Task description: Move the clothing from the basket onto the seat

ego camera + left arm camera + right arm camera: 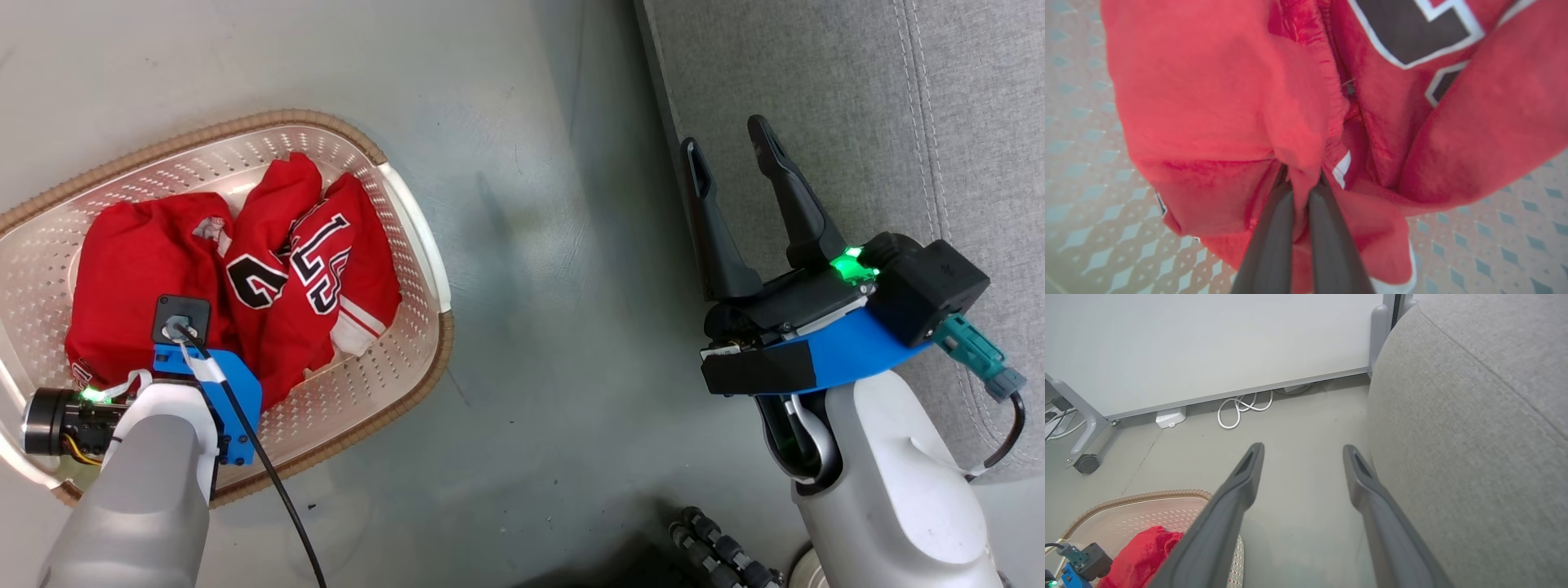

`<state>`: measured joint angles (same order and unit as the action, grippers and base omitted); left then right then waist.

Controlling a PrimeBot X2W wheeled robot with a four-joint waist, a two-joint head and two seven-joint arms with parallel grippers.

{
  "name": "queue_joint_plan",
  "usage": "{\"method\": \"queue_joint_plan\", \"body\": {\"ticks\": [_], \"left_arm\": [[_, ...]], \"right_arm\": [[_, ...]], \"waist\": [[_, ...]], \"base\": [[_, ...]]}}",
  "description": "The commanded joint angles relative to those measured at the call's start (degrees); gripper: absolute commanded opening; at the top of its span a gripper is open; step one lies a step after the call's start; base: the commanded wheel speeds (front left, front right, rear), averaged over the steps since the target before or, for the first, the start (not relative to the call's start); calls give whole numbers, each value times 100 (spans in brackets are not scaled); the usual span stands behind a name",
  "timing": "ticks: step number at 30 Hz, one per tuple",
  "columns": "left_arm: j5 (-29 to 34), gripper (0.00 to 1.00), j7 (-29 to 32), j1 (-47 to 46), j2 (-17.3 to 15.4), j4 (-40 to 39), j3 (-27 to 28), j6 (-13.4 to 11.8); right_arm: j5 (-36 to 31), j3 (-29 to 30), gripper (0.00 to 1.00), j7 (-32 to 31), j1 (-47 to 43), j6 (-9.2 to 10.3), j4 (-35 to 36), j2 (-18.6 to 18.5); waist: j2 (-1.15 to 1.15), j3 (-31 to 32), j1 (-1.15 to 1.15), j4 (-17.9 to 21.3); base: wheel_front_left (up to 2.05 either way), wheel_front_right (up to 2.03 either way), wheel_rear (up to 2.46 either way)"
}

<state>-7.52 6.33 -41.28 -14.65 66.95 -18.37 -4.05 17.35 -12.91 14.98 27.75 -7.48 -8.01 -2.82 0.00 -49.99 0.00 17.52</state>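
Clothing (pixel 1208 102) (red) pinched by left claw (pixel 1303 179) in basket (pixel 428 245).

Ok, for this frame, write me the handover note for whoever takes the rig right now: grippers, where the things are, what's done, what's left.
Left gripper: shut on a fold of the clothing, down inside the basket.
Right gripper: open, holding nothing, beside the edge of the seat.
Clothing: the red pile lies in the basket; none shows on the part of the seat in view.
Done: a grip on the fabric.
Left: lift the pinched garment out, carry it to the seat, release, then go back for whatever remains in the basket.
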Motion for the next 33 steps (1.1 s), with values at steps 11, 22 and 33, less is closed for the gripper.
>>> {"method": "queue_joint_plan", "body": {"ticks": [11, 22, 33], "left_arm": [[-169, 0, -337, 69, 132, 23, -19, 46], [-478, 0, -887, 300, 636, 221, -3, 303], [-676, 0, -1542, 515, 1099, 153, -248, 840]], "right_arm": [[-152, -13, 100, 30, 51, -3, -170, -13], [-419, 57, 100, 28, -352, -3, -580, -15], [-648, 177, 100, 27, -1017, -3, -1057, -16]], "waist": [[0, 396, 0, -127], [0, 1854, 0, -463], [0, 3502, 0, -925]], "base": [[0, 0, 0], [0, 0, 0], [0, 0, 0]]}}
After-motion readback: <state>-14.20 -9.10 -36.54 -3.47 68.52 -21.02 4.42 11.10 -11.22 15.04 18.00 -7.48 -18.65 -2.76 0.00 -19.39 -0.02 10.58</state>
